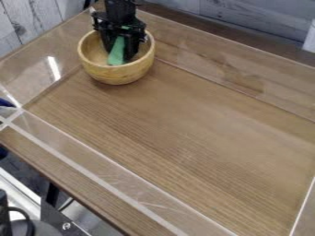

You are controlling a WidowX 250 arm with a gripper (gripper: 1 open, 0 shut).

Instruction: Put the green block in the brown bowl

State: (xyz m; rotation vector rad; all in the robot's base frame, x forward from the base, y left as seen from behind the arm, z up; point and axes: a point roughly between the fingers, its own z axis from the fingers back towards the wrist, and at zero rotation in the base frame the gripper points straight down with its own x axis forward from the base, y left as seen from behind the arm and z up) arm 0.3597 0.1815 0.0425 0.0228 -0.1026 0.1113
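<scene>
Green block (114,51) bright green; brown bowl (116,71) tan w/ grain.

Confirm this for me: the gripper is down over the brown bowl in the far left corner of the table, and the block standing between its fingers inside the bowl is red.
One thing is wrong: the colour. In the camera view the gripper is down over the brown bowl in the far left corner of the table, but the block between its fingers is the green block, not a red one.

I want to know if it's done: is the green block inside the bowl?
Inside. The green block stands tilted within the brown bowl, with the gripper jaws either side of it.
</scene>
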